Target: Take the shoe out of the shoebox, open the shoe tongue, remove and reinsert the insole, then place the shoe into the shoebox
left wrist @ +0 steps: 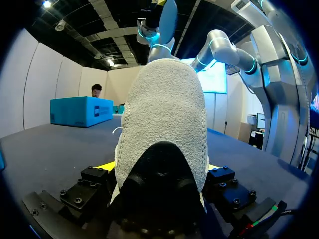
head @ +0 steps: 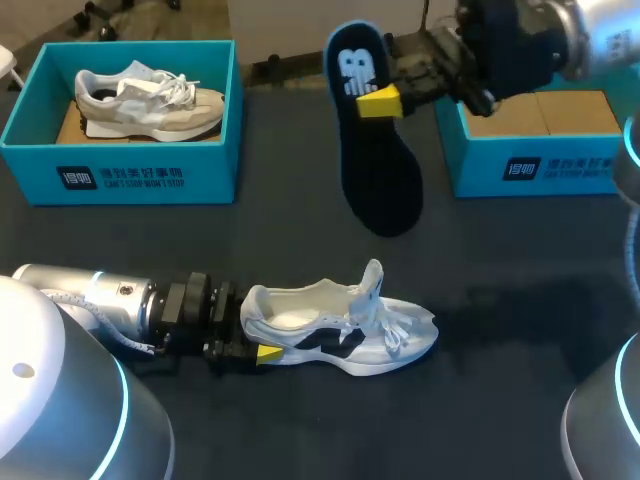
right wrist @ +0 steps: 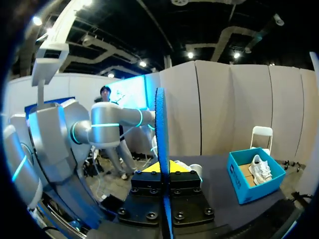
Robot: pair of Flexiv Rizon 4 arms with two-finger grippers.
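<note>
Shoe (head: 340, 325), white with a black side mark, is lying on its sole on the dark table (head: 500, 330) at front middle, with the toe pointing right, the tongue standing up and the laces loose. At the back left, the left shoebox (head: 120, 180), teal and open, is holding a second shoe (head: 150, 100), grey-white, lying inside it. The left arm is coming in low from the left, and the left gripper (head: 252, 335) is clamping the shoe's heel. In the left wrist view the heel (left wrist: 162, 124) is filling the gap, with a finger pressing on each side. The insole (head: 375, 170), dark with a blue rim, is hanging in the air over the back middle, well apart from the shoe, heel end up. The right gripper (head: 385, 100) is pinching it near the heel end with its fingers narrow. In the right wrist view the insole (right wrist: 160, 149) is standing edge-on between them. The right shoebox (head: 540, 170), teal, is sitting open at the back right, partly under the right arm.
</note>
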